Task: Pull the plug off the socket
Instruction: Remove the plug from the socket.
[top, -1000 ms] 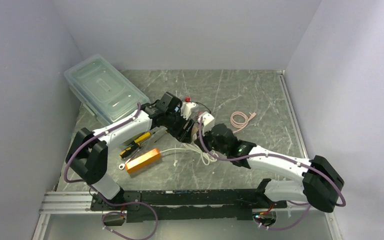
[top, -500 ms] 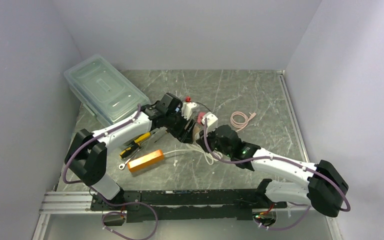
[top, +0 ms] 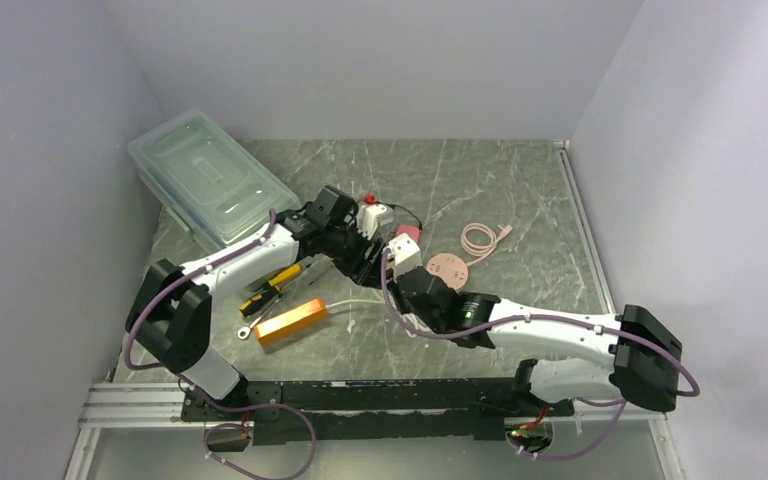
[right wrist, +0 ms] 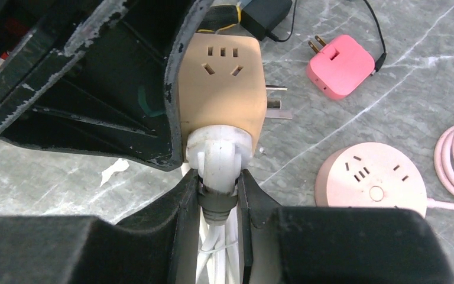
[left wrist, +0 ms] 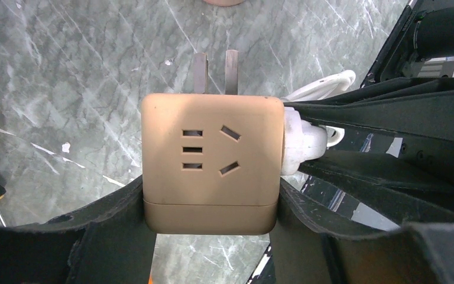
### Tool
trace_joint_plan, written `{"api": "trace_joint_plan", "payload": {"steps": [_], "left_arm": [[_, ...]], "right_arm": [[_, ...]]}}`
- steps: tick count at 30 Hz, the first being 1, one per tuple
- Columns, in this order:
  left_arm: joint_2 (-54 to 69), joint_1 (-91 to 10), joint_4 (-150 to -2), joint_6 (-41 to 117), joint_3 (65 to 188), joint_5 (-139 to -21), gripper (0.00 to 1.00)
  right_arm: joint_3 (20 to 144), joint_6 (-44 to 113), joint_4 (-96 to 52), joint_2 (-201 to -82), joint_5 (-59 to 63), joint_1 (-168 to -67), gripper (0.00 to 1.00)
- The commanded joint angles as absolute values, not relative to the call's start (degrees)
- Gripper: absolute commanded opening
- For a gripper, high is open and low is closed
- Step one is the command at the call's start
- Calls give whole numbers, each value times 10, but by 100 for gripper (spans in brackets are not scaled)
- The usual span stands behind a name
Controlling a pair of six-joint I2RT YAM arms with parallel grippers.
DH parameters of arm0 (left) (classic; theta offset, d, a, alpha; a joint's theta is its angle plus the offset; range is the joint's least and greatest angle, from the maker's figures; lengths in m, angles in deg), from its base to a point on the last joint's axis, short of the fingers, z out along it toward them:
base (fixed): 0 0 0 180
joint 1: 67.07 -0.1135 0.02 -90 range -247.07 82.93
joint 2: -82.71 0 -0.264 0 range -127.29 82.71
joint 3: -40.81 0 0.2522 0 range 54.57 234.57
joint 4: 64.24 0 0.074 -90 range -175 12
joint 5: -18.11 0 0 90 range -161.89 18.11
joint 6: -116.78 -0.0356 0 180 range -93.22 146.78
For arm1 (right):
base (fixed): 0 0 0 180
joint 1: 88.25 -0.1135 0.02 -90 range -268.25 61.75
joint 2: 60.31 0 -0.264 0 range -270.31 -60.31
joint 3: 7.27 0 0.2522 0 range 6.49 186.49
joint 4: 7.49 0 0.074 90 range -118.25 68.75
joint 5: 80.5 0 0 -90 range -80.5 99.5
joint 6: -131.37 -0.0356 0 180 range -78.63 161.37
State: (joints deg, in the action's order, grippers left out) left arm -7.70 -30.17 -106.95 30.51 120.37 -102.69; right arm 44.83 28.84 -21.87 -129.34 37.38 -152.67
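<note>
My left fingers [left wrist: 115, 236] clamp the tan socket [left wrist: 213, 165] by two opposite sides, holding it above the counter [left wrist: 65, 77] near the middle so it cannot follow the pull. My right fingers [right wrist: 183, 201] are closed on the white plug [right wrist: 219, 148] at its neck, where the cable leaves, in line with its pins. The plug sits seated in the socket's side face, so I judge the pull should go straight back, toward the near right.
</note>
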Motion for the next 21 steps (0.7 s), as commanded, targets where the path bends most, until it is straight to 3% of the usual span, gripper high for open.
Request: {"api": "trace_joint_plan", "payload": {"steps": [1,11,21], "left_arm": [[-41,-312,-1017,296,1202,-984,0],[-18,-311,-1025,236,1201,-1043,0],[-38,-312,-1038,288,1205,-996,0]], "right_arm": [[497,244,-210,-1255,310,-1530,0],[453,235,-202,-1186,-11,-1360,0],[470,227,-242,-1182,116,-1382,0]]}}
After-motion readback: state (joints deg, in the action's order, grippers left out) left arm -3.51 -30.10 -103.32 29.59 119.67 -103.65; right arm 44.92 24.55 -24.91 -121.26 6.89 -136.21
